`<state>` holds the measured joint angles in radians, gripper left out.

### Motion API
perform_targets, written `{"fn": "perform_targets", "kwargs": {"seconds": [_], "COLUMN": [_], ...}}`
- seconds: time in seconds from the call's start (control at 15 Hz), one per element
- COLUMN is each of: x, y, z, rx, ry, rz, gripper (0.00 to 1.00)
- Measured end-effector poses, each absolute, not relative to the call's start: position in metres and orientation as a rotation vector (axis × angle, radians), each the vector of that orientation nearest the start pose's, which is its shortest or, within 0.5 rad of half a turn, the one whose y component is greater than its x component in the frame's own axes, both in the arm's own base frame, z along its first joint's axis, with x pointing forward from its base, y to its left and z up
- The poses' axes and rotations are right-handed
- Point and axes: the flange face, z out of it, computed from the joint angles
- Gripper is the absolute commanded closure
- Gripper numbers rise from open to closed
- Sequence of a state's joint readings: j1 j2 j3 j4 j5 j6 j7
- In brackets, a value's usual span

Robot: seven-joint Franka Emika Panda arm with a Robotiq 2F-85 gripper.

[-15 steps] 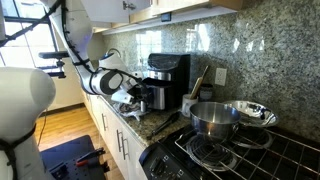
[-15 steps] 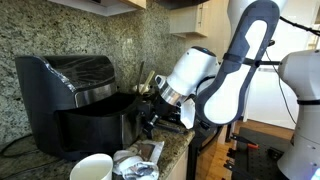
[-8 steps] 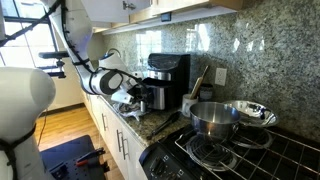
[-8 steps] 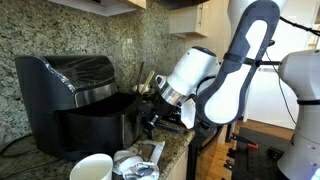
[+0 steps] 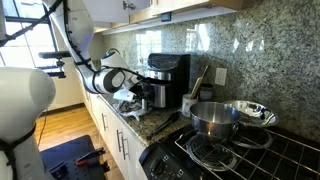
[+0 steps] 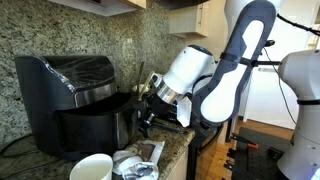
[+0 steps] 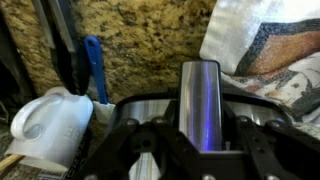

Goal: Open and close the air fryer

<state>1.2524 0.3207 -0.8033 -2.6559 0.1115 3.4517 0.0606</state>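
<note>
One robot gripper [image 7: 200, 138], closest in the wrist view, is clamped shut on the upright silvery handle [image 7: 200, 90] of the drawer [image 6: 95, 128], near the front edge of the granite counter [image 6: 174, 147]. Behind it, the glossy black air fryer [image 6: 60, 85] stands at the counter's back edge against the stone backsplash [image 6: 120, 35]. The drawer looks partly pulled out. To move it well, the arm should probably travel straight along the drawer's line, level and untwisted, slowly enough that the fryer does not slide.
</note>
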Motion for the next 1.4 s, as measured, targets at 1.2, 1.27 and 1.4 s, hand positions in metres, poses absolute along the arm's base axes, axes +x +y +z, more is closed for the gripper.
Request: {"fn": "perform_targets", "kwargs": {"seconds": [1.2,1.27,1.4], "x": [0.507,0.512,0.516], "y": [0.232,0.233,0.238], "z": [0.234,0.233,0.232], "rx": [-2.864,-2.864,-2.859], "ry": [-0.689,-0.693,-0.701], "rz": [-1.083,-1.091,-1.102], "gripper": [0.84,0.84,0.84]}}
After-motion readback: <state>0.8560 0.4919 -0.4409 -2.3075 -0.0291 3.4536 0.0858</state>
